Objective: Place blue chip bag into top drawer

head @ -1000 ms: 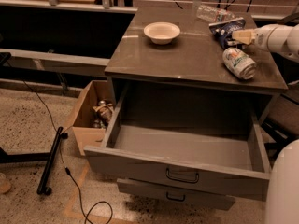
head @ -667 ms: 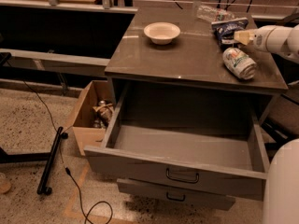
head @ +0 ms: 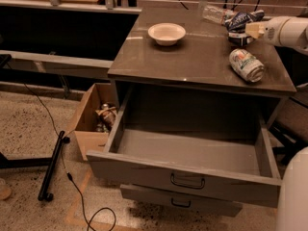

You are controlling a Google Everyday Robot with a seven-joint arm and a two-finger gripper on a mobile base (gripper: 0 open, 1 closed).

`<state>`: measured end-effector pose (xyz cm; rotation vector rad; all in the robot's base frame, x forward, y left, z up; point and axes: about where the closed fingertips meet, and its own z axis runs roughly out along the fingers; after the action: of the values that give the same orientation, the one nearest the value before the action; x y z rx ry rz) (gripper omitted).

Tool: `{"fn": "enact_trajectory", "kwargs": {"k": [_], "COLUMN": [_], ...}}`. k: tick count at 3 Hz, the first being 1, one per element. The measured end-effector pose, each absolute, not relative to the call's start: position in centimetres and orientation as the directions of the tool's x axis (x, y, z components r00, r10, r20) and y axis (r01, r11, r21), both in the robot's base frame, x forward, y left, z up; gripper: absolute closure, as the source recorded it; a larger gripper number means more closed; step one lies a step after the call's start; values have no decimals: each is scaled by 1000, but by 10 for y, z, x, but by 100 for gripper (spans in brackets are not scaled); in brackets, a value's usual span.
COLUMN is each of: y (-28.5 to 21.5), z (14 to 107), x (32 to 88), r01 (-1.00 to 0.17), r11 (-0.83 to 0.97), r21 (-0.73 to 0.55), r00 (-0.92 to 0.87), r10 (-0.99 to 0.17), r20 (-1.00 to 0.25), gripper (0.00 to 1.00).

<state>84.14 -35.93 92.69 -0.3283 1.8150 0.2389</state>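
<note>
Two drawers sit nearest you. The lower drawer [head: 180,201] is barely out. The top drawer [head: 144,170] above it is pulled well out, wire handle centred on its front, with no load showing inside. The opening is done and the receiving end is ready.

The cardboard box [head: 89,124] is on the floor, left of the bench, with odds and ends inside. It's not your concern.

On the bench [head: 192,61], a drink can [head: 246,65] lies on its side near the right edge, about midway back. A white bowl [head: 166,33] stands upright toward the far edge, left of centre. A clear bottle [head: 214,14] lies at the far edge, right of centre.

The blue chip bag [head: 243,19] is at the far right corner, crumpled, just beside the bottle. It is just being lifted.

The gripper [head: 253,30] comes in over the right edge at that same corner, its pale tip closed on the bag's near side. It is clamped.

Judgement: you are ending the reach-and-grasp step, with carry and release still to do. The next move calls for keeping a sure pinch on the crinkled foil and a lift high enough to pass the can. Then travel toward the near edge and down into the top drawer. Watch the can: it lies near your path and would likely roll if clipped.

Against the earlier frame, the gripper tip sits slightly nearer the far edge, closed on the bag. The bag has shifted with it; can, bowl and drawers are where they were.
</note>
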Motion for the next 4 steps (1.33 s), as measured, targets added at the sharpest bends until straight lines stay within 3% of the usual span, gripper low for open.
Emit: {"fn": "enact_trajectory", "kwargs": {"k": [3, 4], "y": [-242, -231], "z": [939, 936], "x": [734, 730], "r01": [-611, -630], "r11": [769, 749], "r21": [186, 202], "r00": [-382, -390], "r10": [-81, -80], "r20": [-920, -918], "gripper": [100, 100]}}
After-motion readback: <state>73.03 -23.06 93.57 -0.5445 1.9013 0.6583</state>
